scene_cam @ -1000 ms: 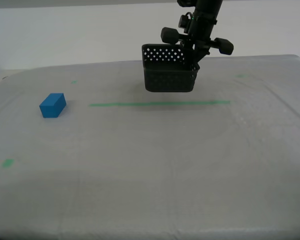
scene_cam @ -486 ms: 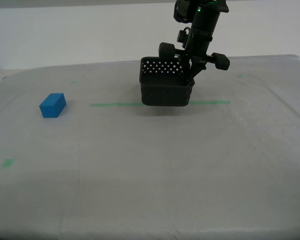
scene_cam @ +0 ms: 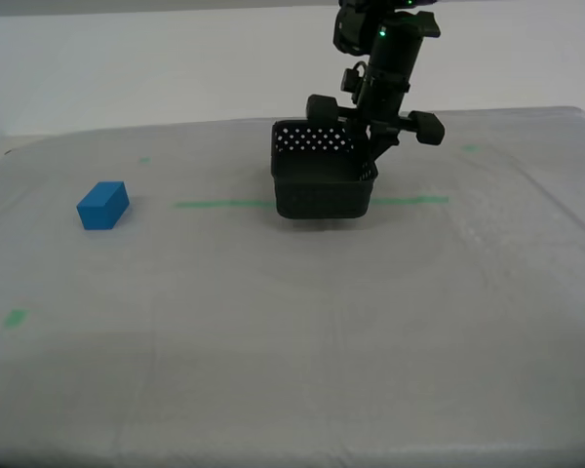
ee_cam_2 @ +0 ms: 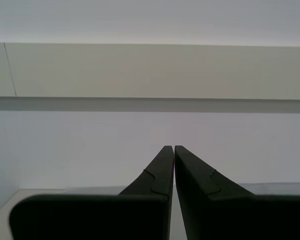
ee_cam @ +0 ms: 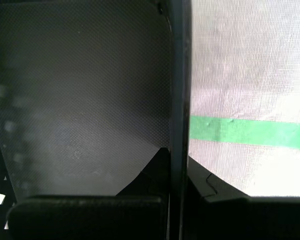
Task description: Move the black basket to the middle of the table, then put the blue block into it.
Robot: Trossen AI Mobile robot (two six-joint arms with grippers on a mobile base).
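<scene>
Here, the black basket is seen held by one side wall, the wall on the exterior view's right, which is pinched between the fingers of my first gripper. In the first wrist view that wall runs straight between the two fingers, one finger being inside the basket over its textured floor and the other outside over the cloth, so the gripper is clenched on the wall. The basket is placed toward the far edge of the table, roughly midway between its two side edges, and the thin green tape line is crossed by it. Whether the basket's base rests on the cloth or hangs just above it cannot be told, though a narrow shadow is seen beneath it. The basket is kept upright, its perforated far wall being lit from behind.

The blue block is found well apart from the basket and the gripper, near the side edge on the exterior view's left, lying flat on the cloth beside the end of the tape line.

My second gripper is shown in the second wrist view with its fingertips pressed together on nothing, raised and pointed at a pale wall
</scene>
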